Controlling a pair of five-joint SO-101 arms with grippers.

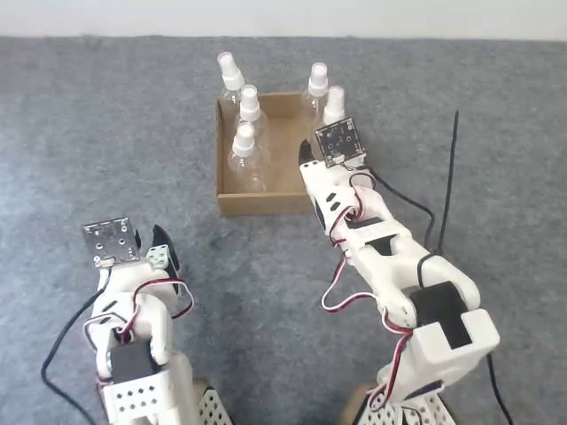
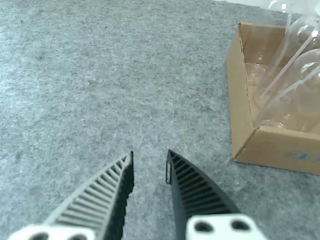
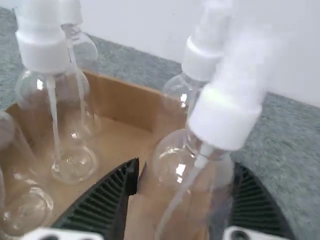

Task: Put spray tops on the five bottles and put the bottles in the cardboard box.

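Five clear bottles with white spray tops stand at the open cardboard box [image 1: 227, 159]. Two of them [image 1: 250, 106] [image 1: 244, 152] are inside it on the left. Two more [image 1: 230, 73] [image 1: 317, 84] stand at its far edge; I cannot tell whether they are inside. My right gripper [image 1: 328, 133] [image 3: 185, 200] is open around the fifth bottle [image 1: 335, 104] [image 3: 200, 165], which is tilted over the box's right wall. My left gripper [image 1: 159, 246] [image 2: 150, 155] hangs open over bare carpet, left of and nearer than the box, with nothing between its fingers.
Grey carpet [image 1: 106, 133] covers the table all around the box. A black cable [image 1: 447, 177] runs along the right side, beside the right arm. The box's near left corner [image 2: 240, 150] lies to the right of the left gripper.
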